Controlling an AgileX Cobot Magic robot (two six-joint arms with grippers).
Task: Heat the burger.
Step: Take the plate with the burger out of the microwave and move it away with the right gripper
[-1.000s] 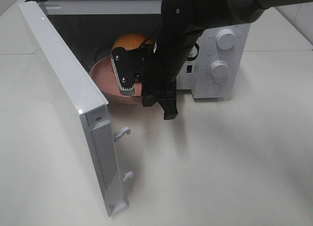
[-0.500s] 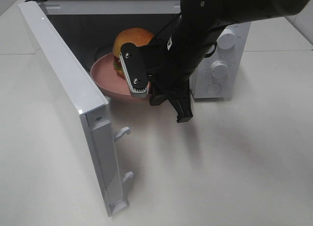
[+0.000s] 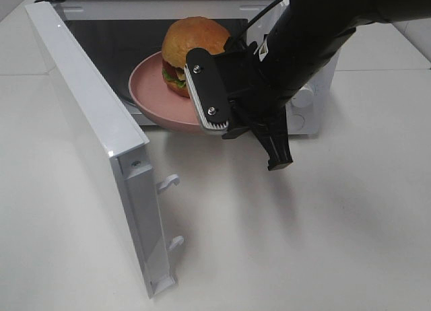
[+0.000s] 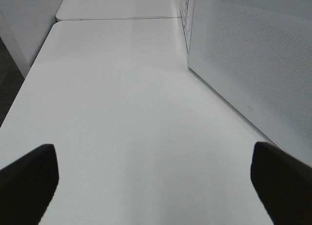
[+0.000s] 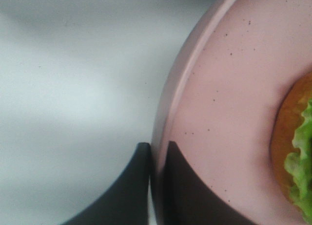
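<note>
The burger (image 3: 192,45), with a tan bun and green lettuce, sits on a round pink plate (image 3: 151,89) held up at the mouth of the open microwave (image 3: 316,106). My right gripper (image 3: 225,126) is shut on the plate's near rim. In the right wrist view its two dark fingers (image 5: 183,186) pinch the plate (image 5: 234,103) at the edge, with the burger (image 5: 297,152) further in. My left gripper (image 4: 156,186) is open above bare table, just outside the microwave door (image 4: 253,64), with nothing between its fingers.
The microwave door (image 3: 87,102) swings wide open toward the front left, its latch hooks (image 3: 168,183) sticking out. The right arm (image 3: 316,35) covers most of the control panel. White table (image 3: 323,244) stretches in front and to the right.
The right arm has moved up and to the right with the plate in its grip, so the plate and burger now sit higher in the microwave opening. The left gripper has stayed open.
</note>
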